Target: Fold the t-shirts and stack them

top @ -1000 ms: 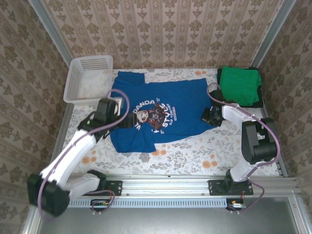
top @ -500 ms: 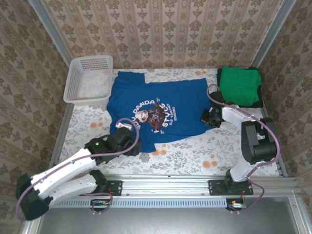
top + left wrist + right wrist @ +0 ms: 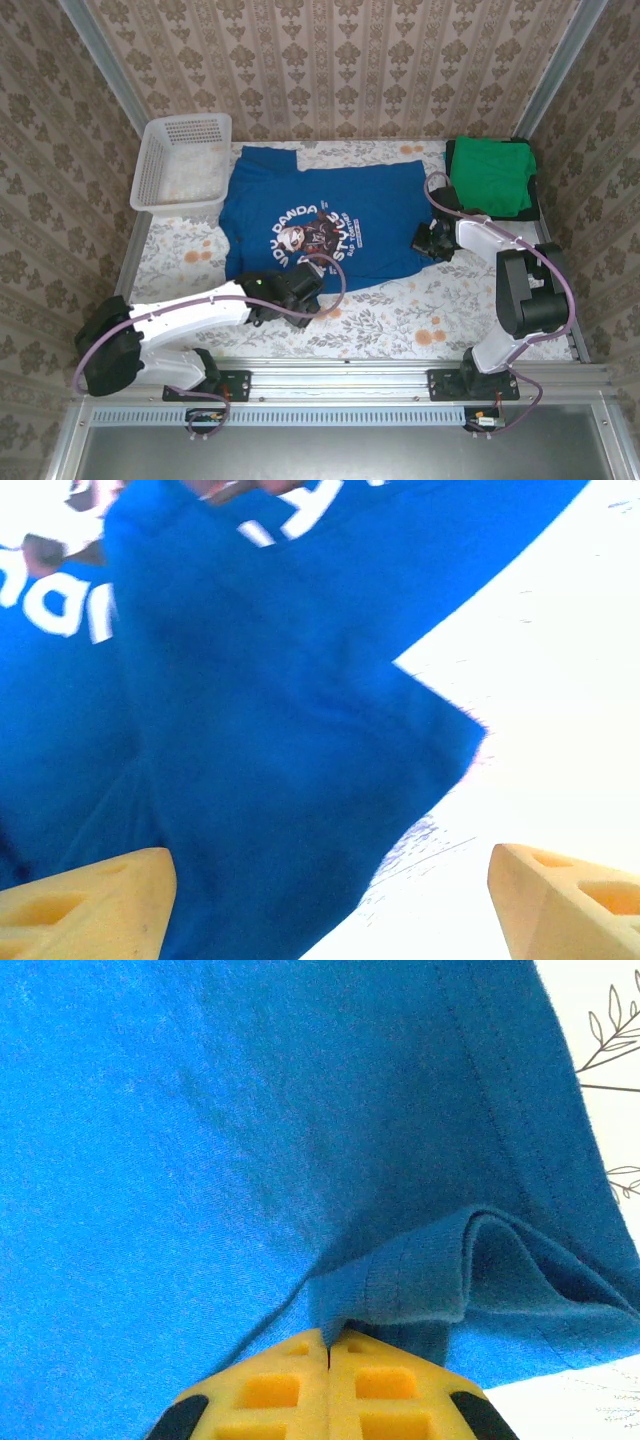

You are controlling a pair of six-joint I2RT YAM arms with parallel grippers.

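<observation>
Swinging in from the left since a second ago, the left end effector (image 3: pixel 330 908) now hovers, fingers apart, over the blue tee's (image 3: pixel 330 225) near corner; closing early could miss it or pinch one layer. On its hem the right end effector (image 3: pixel 328 1345) is clamped; pulling could drag the tee. Far right lies the folded green tee (image 3: pixel 490 175). White basket (image 3: pixel 150 170) far left, floral table (image 3: pixel 420 310), patterned walls

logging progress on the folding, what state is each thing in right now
blue t-shirt: spread flat, print up, unfolded
green t-shirt: folded, lying on the dark t-shirt
dark t-shirt: under the green one, edges showing
basket: upright
left claw: open, over the blue t-shirt's corner
right claw: shut on the blue t-shirt's hem
</observation>
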